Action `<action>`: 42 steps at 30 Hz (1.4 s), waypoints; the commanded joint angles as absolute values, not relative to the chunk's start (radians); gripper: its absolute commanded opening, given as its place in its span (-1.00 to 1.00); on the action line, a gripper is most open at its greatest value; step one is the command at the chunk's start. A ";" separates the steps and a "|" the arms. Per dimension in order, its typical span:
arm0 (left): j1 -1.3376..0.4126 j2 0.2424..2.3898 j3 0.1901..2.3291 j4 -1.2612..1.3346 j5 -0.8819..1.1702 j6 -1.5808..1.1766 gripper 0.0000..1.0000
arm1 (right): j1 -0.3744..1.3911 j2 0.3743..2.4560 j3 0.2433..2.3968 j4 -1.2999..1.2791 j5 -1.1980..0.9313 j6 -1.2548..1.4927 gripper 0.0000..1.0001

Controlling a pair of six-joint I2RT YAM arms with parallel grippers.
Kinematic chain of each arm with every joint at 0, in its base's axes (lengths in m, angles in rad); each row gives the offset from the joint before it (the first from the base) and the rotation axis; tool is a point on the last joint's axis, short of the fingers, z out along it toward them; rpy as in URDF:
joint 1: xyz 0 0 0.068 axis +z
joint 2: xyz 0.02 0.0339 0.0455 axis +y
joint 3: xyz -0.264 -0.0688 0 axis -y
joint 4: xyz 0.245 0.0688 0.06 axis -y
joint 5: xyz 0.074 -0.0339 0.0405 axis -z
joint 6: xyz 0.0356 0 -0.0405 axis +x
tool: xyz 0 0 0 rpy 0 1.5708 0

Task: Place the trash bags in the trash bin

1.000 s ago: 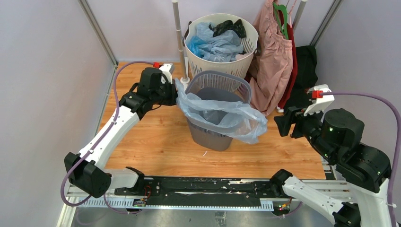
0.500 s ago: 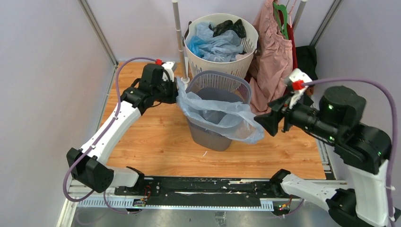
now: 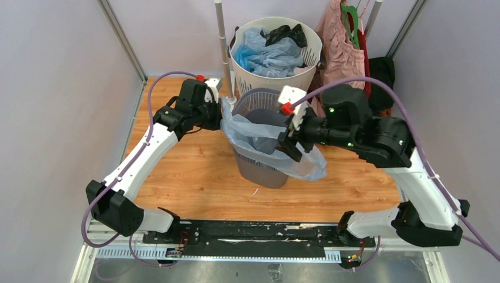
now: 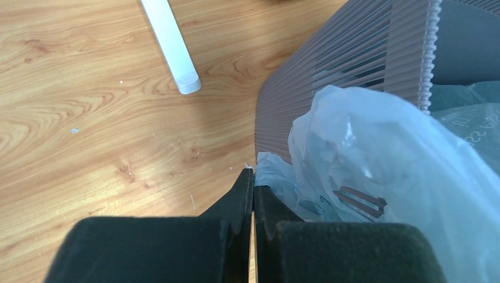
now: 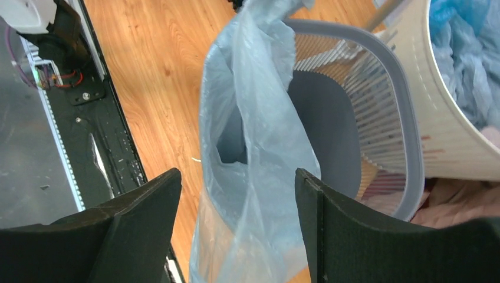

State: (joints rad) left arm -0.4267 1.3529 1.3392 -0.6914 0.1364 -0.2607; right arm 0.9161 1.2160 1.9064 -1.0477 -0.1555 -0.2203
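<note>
The pale blue see-through plastic trash bag lies draped across the mouth of the dark grey slatted trash bin. Part of it sags down inside, and a loose fold spills over the front-right rim and down the outer wall. The bin stands upright in the middle of the wooden worktop.

On the bin's left side, the left gripper has its fingers pressed tight together, pinching a thin edge of the bag right beside the rim. From the wrist, the film bunches up just next to them against the bin's slats.

Over to the other side: the right gripper hangs above the bin's right half, its 2 fingers spread wide. In its wrist view the bag hangs in the gap between them, and neither finger appears to grip it.

Behind the bin, close against its far rim, stands a round white slotted plastic basket stuffed with more crumpled blue plastic and something black on top. A thin white pole rises just left of that basket, and a pink cloth garment hangs to its right.
</note>
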 commanded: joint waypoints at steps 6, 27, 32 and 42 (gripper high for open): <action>-0.417 1.359 1.381 -0.706 0.135 -0.242 -1.00 | 1.103 1.294 1.943 -1.048 0.076 -0.338 0.49; -0.417 1.354 1.370 -0.696 0.150 -0.242 -1.00 | 1.089 1.424 1.898 -1.020 0.095 -0.395 0.56; -0.417 1.350 1.372 -0.699 0.155 -0.241 -1.00 | 1.022 1.431 1.890 -0.999 0.038 -0.377 0.43; -0.417 1.353 1.376 -0.700 0.162 -0.236 -1.00 | 0.802 1.448 1.879 -0.981 -0.170 -0.321 -0.37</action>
